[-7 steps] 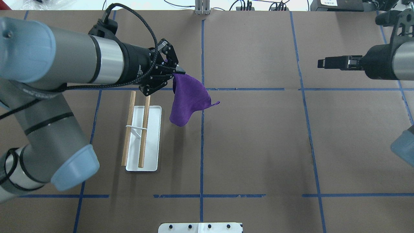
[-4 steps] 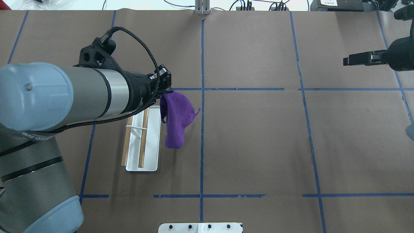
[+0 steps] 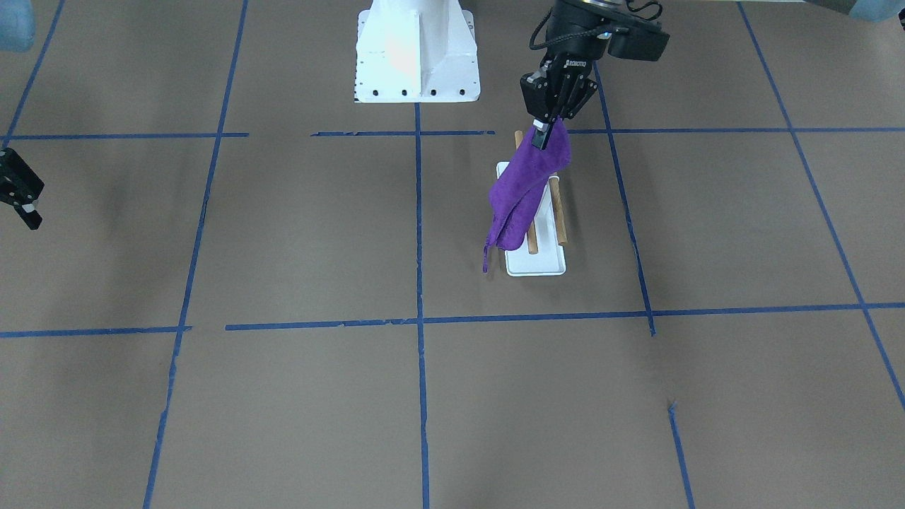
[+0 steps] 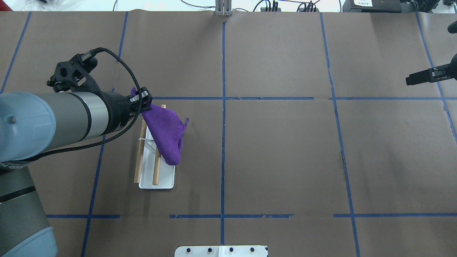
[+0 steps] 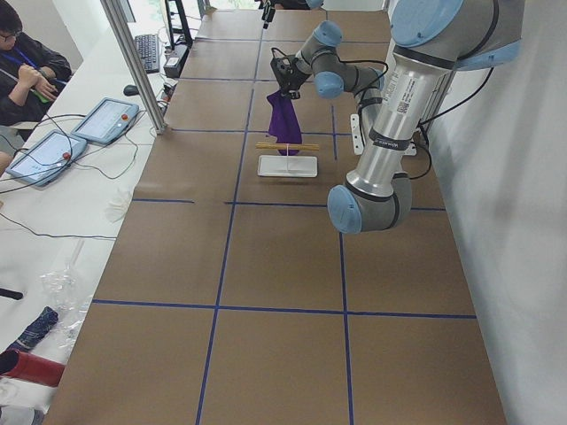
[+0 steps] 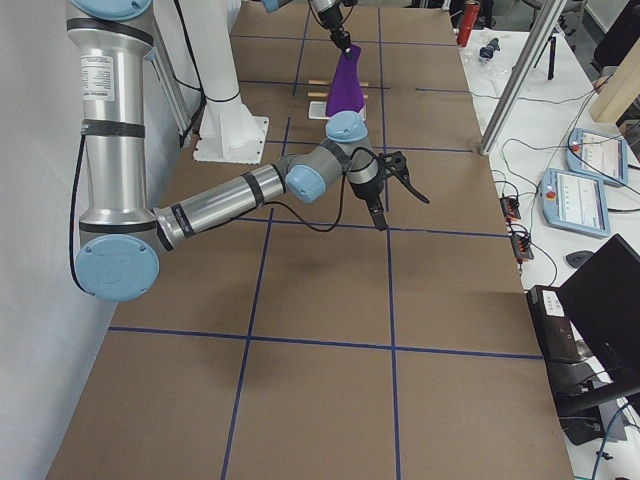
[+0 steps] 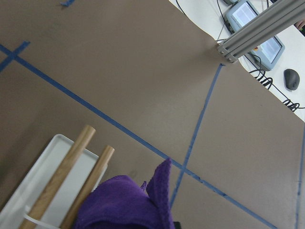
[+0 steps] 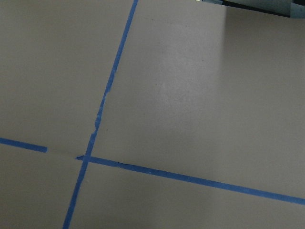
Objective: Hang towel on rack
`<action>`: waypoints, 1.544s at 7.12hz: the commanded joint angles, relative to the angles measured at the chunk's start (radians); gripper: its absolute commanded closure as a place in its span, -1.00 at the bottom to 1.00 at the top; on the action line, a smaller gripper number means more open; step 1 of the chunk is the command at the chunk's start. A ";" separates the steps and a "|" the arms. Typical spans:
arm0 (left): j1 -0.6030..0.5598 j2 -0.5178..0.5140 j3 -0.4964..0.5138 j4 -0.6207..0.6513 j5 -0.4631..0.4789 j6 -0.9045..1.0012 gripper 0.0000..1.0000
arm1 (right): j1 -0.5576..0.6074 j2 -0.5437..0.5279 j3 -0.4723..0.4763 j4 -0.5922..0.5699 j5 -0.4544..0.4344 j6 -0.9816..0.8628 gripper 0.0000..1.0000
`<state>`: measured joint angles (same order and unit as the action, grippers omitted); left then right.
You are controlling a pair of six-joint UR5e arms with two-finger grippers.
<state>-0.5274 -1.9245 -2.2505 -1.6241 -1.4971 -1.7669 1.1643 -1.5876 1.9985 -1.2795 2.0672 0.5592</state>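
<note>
My left gripper [image 4: 143, 102] is shut on the top corner of a purple towel [image 4: 166, 132] and holds it in the air over the far end of the rack [image 4: 161, 178]. The towel hangs slanted across the right-hand brown dowel rod [image 4: 156, 170]; whether they touch I cannot tell. The other rod [image 4: 137, 167] is bare. In the front-facing view the left gripper [image 3: 543, 138] holds the towel [image 3: 527, 189] above the rack's white base [image 3: 539, 266]. The left wrist view shows the towel [image 7: 124, 205] and the rod ends [image 7: 71, 160]. My right gripper [image 4: 410, 79] is open and empty, far off at the table's right edge.
The table is covered in brown paper with a blue tape grid [image 4: 223, 107]. The white robot pedestal [image 3: 416, 49] stands at the robot's side. Operators' tablets and cables lie beyond the far edge [image 5: 106, 119].
My left gripper has carried the towel leftward and nearer the robot, from beside the rack to over its rods. My right arm has drawn back toward the right edge.
</note>
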 commanded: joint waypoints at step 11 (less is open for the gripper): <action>-0.006 0.214 0.075 0.003 0.147 0.194 -1.00 | 0.178 -0.003 -0.168 -0.067 0.174 -0.194 -1.00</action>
<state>-0.5287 -1.7135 -2.1778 -1.6232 -1.3474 -1.6353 1.3182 -1.5890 1.8649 -1.3468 2.2213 0.4014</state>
